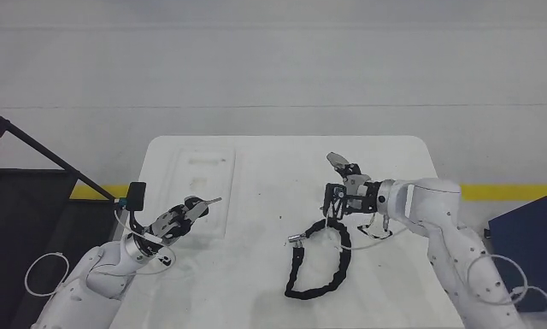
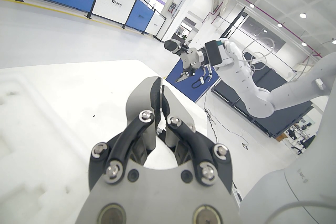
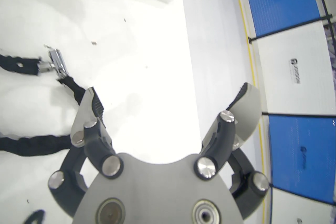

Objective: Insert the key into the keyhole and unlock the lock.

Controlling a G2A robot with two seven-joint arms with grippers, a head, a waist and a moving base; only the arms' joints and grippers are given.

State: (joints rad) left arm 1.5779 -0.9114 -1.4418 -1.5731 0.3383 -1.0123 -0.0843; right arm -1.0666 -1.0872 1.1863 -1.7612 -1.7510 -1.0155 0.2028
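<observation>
The table (image 1: 256, 278) carries a foam tray (image 1: 203, 179), which lies under and beyond the left gripper's fingers. The black chain (image 1: 345, 256) lies slack in a loop. One strand runs just beside a finger of the right gripper (image 3: 168, 91), whose fingers are spread wide, probably poised to steady the chain. The left gripper (image 2: 160, 93) has its fingers pressed together, apparently pinching the key (image 1: 212, 200). The key's tip juts past them toward the lock head (image 3: 56, 63), still well apart, and is not yet lined up for insertion.
</observation>
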